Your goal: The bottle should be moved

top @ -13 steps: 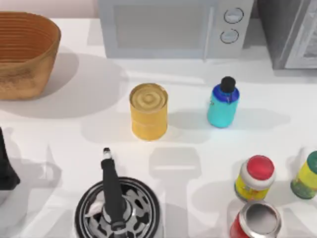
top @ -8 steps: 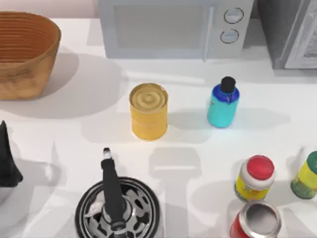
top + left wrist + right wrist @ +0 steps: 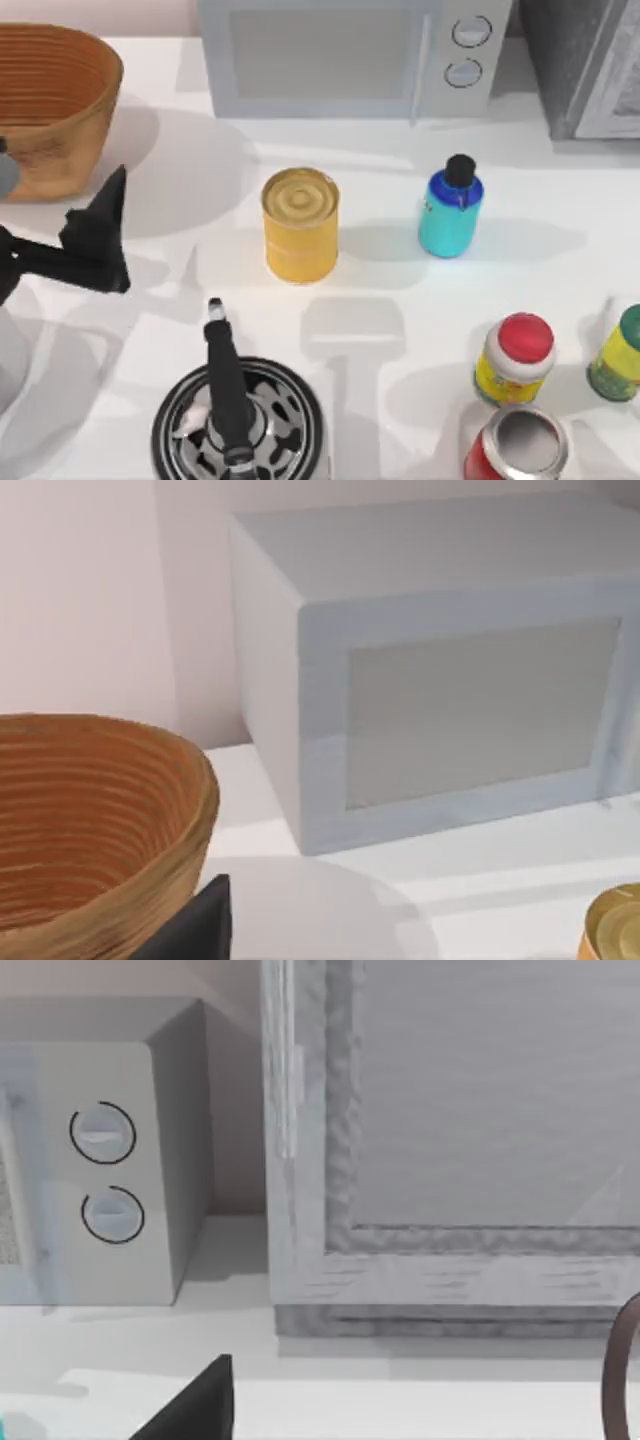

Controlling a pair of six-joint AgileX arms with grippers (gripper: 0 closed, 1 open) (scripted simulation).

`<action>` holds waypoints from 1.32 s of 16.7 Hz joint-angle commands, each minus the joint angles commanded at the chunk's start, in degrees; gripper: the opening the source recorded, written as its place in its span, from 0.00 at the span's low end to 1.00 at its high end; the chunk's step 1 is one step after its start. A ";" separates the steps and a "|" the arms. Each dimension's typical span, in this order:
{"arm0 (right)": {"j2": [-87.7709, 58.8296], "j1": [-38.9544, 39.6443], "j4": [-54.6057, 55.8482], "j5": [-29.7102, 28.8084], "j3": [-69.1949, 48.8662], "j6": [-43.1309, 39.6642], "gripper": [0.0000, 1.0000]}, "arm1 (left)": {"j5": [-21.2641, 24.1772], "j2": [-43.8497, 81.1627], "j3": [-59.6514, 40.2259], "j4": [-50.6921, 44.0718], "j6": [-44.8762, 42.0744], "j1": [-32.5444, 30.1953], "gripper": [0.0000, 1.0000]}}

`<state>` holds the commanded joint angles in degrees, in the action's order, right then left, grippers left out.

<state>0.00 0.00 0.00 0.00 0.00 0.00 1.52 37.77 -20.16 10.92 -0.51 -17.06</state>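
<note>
The bottle (image 3: 450,212) stands upright right of the yellow can (image 3: 300,224), untouched. The left gripper (image 3: 100,235) hovers left of that can; whether its fingers are apart, I cannot tell. It should clear the can and close on the teal body.

No readable text, labels, brands or numbers on any item

bottle (image 3: 449,213) teal, black cap | can (image 3: 300,224) yellow | basket (image 3: 50,105) apparently ribbed brown
</note>
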 joint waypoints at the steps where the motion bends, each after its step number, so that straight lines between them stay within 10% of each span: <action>1: 0.00 0.00 0.00 0.00 0.00 0.00 1.00 | 0.16 5.97 -2.85 1.46 -0.16 -2.47 1.00; 12: 0.00 0.00 0.00 0.00 0.00 0.00 1.00 | 1.55 63.73 -29.78 15.56 -1.54 -25.30 1.00; 22: 0.00 0.00 0.00 0.00 0.00 0.00 1.00 | 1.18 71.52 -32.22 17.23 -1.46 -26.73 1.00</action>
<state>0.00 0.00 0.00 0.00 0.00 0.00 2.70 109.28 -52.38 28.14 -1.97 -43.79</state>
